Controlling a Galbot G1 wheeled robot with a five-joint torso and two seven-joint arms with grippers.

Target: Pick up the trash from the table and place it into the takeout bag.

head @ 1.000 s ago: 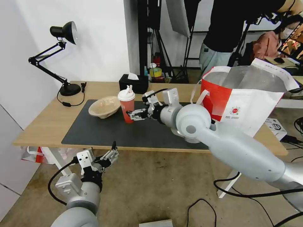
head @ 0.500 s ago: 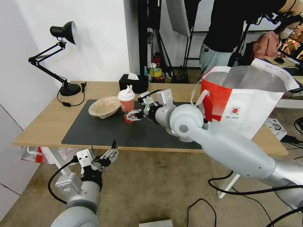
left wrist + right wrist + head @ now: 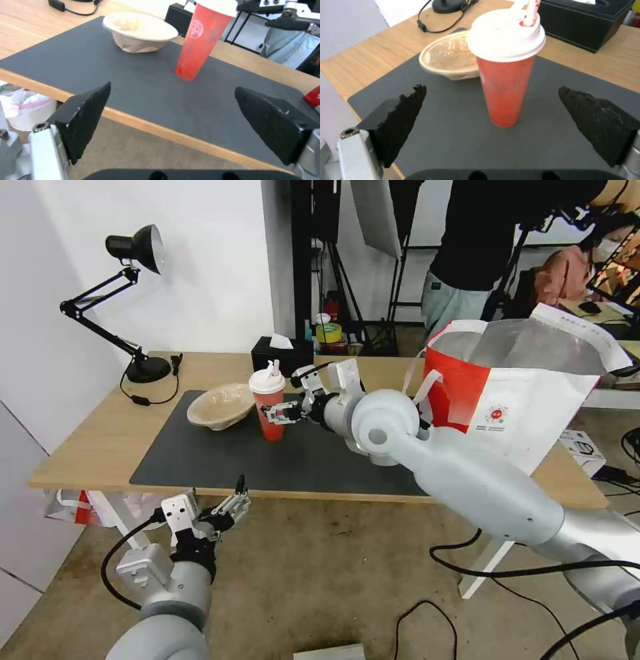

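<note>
While the left gripper [image 3: 232, 506] hangs wide open below the table [image 3: 87, 443] edge, the right gripper [image 3: 275, 413] sits spread right beside the red cup [image 3: 269, 404] on the mat [image 3: 220, 457]. Cup's probably light, tippy, squashy, so I'd grab mid-body. Pulp bowl [image 3: 220, 406] just behind.

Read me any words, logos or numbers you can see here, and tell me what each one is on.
No text can be quoted.
Takeout bag: round red logo with small print under it, too small to read.
Red drink cup: round white emblem, blurred, not readable.
Box on the floor: dark marking, too small to read.
Beige pulp bowl: faint marks inside, unreadable.
</note>
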